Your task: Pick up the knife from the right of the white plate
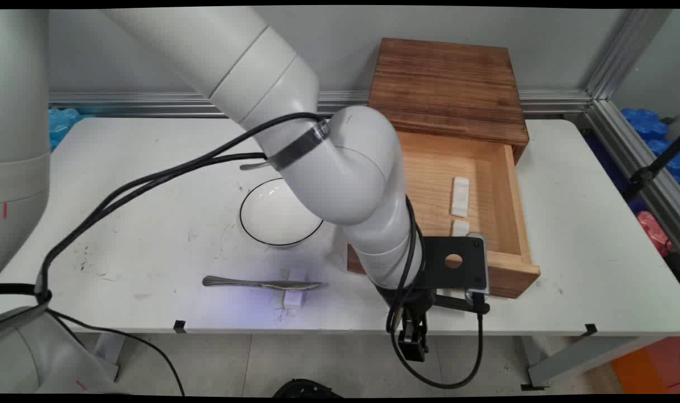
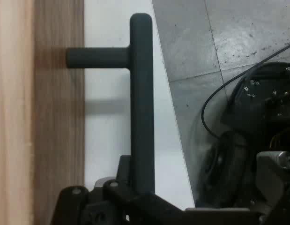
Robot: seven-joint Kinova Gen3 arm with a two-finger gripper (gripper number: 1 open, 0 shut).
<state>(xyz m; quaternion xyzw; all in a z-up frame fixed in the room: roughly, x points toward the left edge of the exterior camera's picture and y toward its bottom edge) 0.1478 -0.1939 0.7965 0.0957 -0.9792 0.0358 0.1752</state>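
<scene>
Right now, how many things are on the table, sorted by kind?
Wooden drawer box, drawer pulled open: 1
Bowl: 1
Knife: 1
Small white blocks: 3, two in the drawer and one under the knife
Metal utensil, partly hidden behind the arm: 1
Total: 7
The gripper is at the drawer's black handle.

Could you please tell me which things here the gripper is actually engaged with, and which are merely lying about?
Engaged: gripper at the black drawer handle; open wooden drawer.
Lying about: white bowl; metal utensil partly hidden behind the arm; table knife resting on a small white block; white pieces inside the drawer.
</scene>
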